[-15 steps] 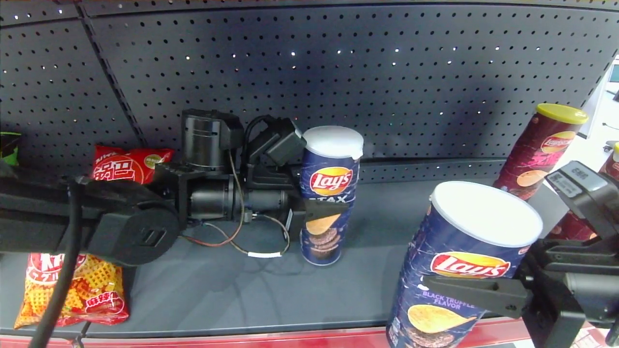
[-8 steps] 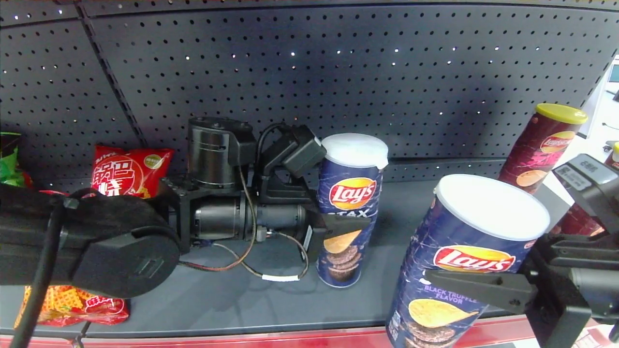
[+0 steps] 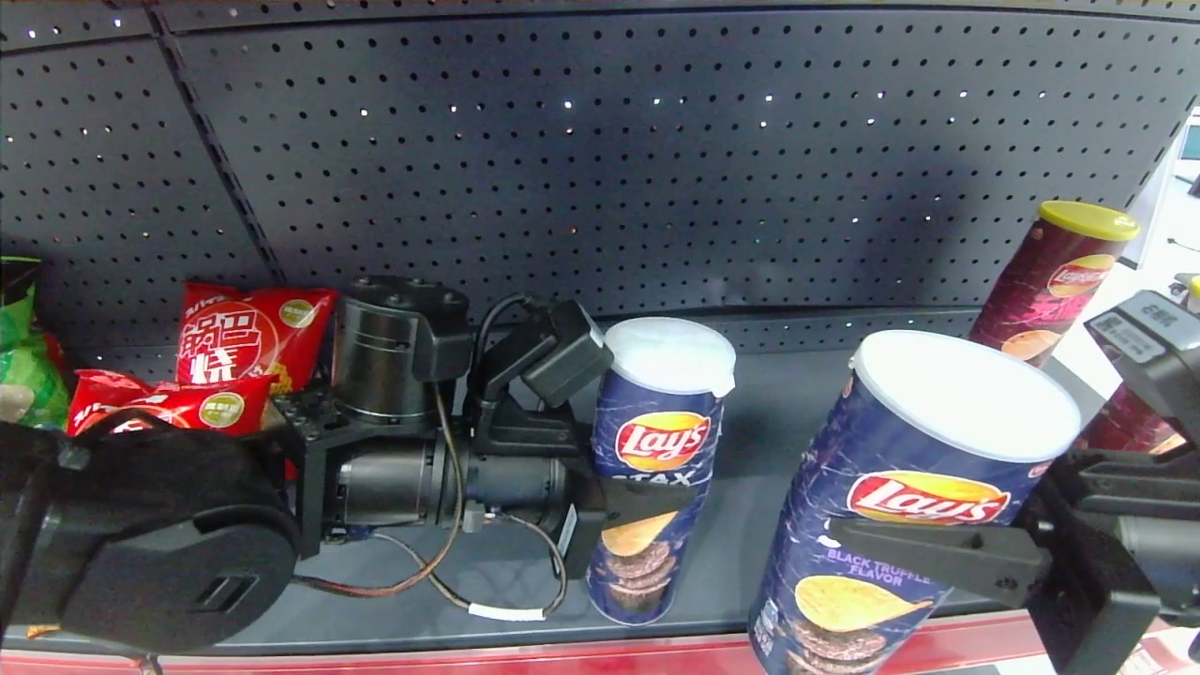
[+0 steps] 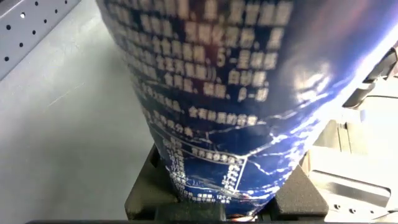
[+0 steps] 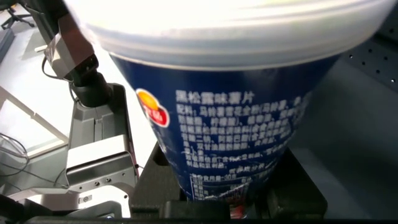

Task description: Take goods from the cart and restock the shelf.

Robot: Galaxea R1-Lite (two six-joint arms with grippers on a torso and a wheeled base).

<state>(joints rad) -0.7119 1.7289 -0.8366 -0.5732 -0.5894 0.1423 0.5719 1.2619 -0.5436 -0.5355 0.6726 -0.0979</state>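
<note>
Chips — left tool point(image 3: 645, 506) clamps left can point(image 3: 667, 412), right tool point(image 3: 923, 562) right can point(image 3: 947, 441).

The middle blue can point(image 3: 656, 469) bears a round red-and-yellow brand logo on its front, with a line of white capitals below it, partly covered. In the left wrist view the same can point(image 4: 236, 93) shows dense rows of small white Chinese print and a boxed table, too fine to make out.

The near blue can point(image 3: 900, 525) has the same logo with two lines of purple flavour lettering under it. In the right wrist view it point(image 5: 236, 124) shows a small logo, a heading of Chinese characters and smaller lines beneath.

The maroon can point(image 3: 1055, 281) carries a logo near its top. Two red bags point(image 3: 248, 337) show large white Chinese characters and round badges. A white tag point(image 3: 1130, 337) holds a black code square.
</note>
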